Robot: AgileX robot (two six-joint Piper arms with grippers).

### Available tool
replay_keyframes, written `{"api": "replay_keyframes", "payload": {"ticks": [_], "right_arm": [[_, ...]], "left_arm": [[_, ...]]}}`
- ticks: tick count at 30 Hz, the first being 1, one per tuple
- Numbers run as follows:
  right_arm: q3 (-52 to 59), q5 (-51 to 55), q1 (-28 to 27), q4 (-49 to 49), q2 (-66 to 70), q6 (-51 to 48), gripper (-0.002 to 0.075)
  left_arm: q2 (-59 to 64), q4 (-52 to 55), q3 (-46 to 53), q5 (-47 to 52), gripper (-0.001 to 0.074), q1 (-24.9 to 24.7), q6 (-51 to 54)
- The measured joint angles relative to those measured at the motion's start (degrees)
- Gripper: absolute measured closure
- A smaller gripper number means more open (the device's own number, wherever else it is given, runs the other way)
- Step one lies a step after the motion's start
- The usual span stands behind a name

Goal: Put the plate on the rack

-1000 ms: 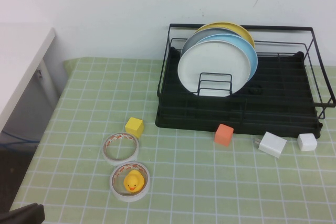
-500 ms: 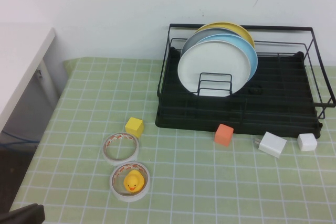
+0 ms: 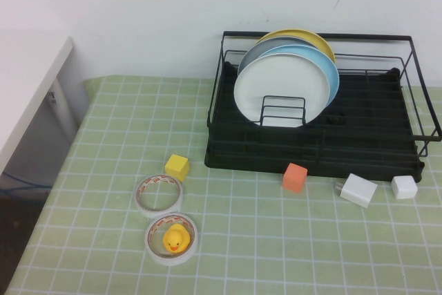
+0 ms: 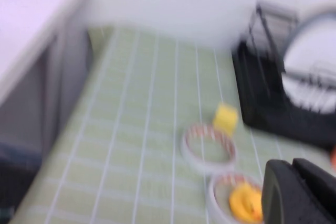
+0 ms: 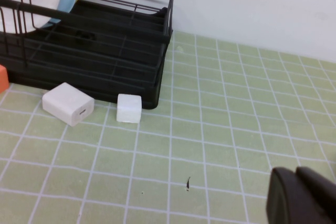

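Already, in the high view, you see the plate point(image 3: 281, 89) standing on edge in the rack point(image 3: 373, 144), upper right, frontmost of the stack; neither arm appears. In the left wrist view, the left gripper point(image 4: 300, 192) sits lower right, fingers closed on nothing, the plate up and right. In the right wrist view, the right gripper point(image 5: 303, 196) is closed and empty, with the rack upper left.

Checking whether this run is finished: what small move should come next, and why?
Probably none beyond keeping both arms parked. The white plate already stands upright in the rack, in front of the blue plate. The left hand is shut, back over the table's near left by the tape rolls; the right hand is shut, high over bare cloth right of the rack. Neither holds anything.
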Motion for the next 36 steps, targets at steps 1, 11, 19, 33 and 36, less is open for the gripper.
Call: {"api": "replay_keyframes", "payload": {"ticks": [1,11,19,33,36], "right_arm": [[0.0,0.0,0.0,0.0,0.0,0.0,0.0717],[0.0,0.1,0.0,0.0,0.0,0.0,0.0717],[0.0,0.1,0.0,0.0,0.0,0.0,0.0717],[0.0,0.1,0.0,0.0,0.0,0.0,0.0717],[0.0,0.1,0.0,0.0,0.0,0.0,0.0717]], "left_arm": [[-1.3,1.2,1.8,-2.0,0.0736,0.0,-1.5],[-2.8,4.8,6.0,-9.0,0.0736,0.5,-7.3],[-2.8,7.9,5.9,-1.3,0.0736,-2.3,-7.3],[-2.8,7.9,5.9,-1.0,0.0737,-2.4,-7.3],[-2.8,7.9,5.9,-1.0,0.0737,-2.4,-7.3]]}}
